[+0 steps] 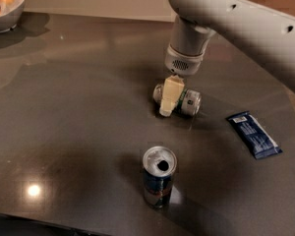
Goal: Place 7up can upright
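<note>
Silvery 7up can (pixel 191 102) lies sideways on tabletop (pixel 78 107) | end effector (pixel 169 101) down at 7up can, grip state cannot tell | blue can (pixel 159 178) stands before 7up can | uprighting not done

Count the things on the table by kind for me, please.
Cans: 2, the 7up can lying at the pincer and the blue can upright
Blue packet: 1
Bowl: 1
Total: 4
</note>
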Motion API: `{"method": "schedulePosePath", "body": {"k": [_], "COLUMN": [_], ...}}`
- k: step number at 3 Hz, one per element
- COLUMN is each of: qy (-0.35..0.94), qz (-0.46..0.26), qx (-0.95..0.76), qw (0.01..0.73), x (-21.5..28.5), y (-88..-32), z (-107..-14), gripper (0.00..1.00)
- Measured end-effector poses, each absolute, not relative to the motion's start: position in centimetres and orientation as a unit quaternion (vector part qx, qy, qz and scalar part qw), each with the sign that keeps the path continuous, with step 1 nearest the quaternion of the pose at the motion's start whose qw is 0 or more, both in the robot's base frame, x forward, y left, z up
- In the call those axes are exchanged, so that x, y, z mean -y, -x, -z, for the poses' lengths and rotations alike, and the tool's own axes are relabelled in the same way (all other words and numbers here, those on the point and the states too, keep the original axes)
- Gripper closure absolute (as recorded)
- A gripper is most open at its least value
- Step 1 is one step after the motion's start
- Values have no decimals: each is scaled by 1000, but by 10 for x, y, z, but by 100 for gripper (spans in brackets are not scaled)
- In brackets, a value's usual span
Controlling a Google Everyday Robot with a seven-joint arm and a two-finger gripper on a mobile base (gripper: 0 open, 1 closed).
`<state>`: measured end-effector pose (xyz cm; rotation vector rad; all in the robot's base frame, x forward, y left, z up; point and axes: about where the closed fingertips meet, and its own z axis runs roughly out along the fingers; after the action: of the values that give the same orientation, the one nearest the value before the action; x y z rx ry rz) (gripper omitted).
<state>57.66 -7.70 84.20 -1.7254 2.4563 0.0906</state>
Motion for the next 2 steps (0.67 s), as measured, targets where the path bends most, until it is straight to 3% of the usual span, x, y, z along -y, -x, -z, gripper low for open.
{"method": "schedulePosePath", "body": {"k": [2], "qy": [570], "qz": [-29], "qx": [-818], "qw": [71], "x": [76], "y": [-577], "z": [-846], "gripper": [64]}}
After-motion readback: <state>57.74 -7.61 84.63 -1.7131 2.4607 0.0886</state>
